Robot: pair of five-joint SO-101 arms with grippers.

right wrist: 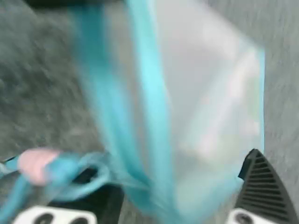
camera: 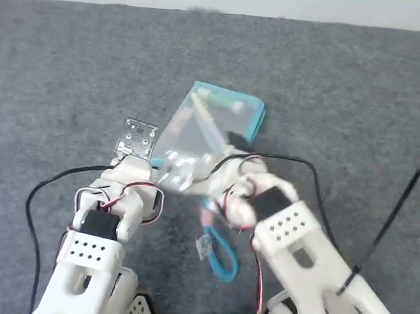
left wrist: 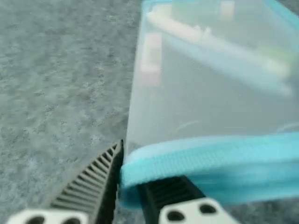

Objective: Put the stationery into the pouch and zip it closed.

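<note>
Your left gripper is pinching the pouch at one corner of its teal zipper band. Your right gripper is sitting wide around the other end. The pouch is lying on the grey table, holding stationery.

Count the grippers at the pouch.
2. The left gripper pinches a zipper-edge corner of the pouch; the right gripper straddles that blue edge, fingers apart.

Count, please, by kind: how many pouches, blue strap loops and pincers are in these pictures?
Pouch: 1
Blue strap loop: 1
Pincers: 2, the left pincer and the right pincer
Total: 4
</note>
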